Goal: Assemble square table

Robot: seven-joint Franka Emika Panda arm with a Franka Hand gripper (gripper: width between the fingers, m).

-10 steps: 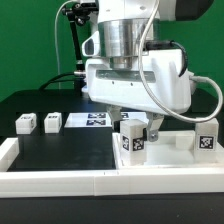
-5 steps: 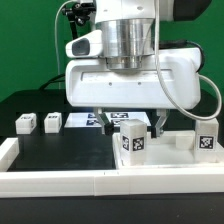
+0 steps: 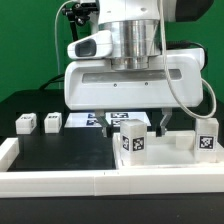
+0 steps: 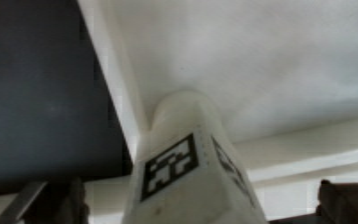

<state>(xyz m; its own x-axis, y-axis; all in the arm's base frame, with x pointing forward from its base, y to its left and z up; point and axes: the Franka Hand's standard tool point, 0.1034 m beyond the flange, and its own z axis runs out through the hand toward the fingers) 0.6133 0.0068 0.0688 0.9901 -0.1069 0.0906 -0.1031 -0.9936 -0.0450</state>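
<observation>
The white square tabletop [image 3: 172, 160] lies at the front on the exterior view's right. A tagged white leg [image 3: 133, 141] stands upright on it, and a second leg [image 3: 207, 140] stands at its right edge. My gripper [image 3: 131, 122] hangs just above the first leg, open, with one finger on each side. In the wrist view that leg [image 4: 185, 160] rises between the two dark fingertips [image 4: 51, 202], with a gap on both sides, over the tabletop [image 4: 282, 70]. My gripper [image 4: 197, 205] touches nothing.
Two loose tagged legs [image 3: 25, 123] [image 3: 52, 121] lie on the black table at the exterior view's left. The marker board [image 3: 88, 120] lies to the right of them. Long white bars run along the front [image 3: 55, 180] and the left [image 3: 8, 150].
The hand has turned about its vertical axis from an angled pose to broadside, and its fingers now straddle the leg. The legs and tabletop have not moved.
</observation>
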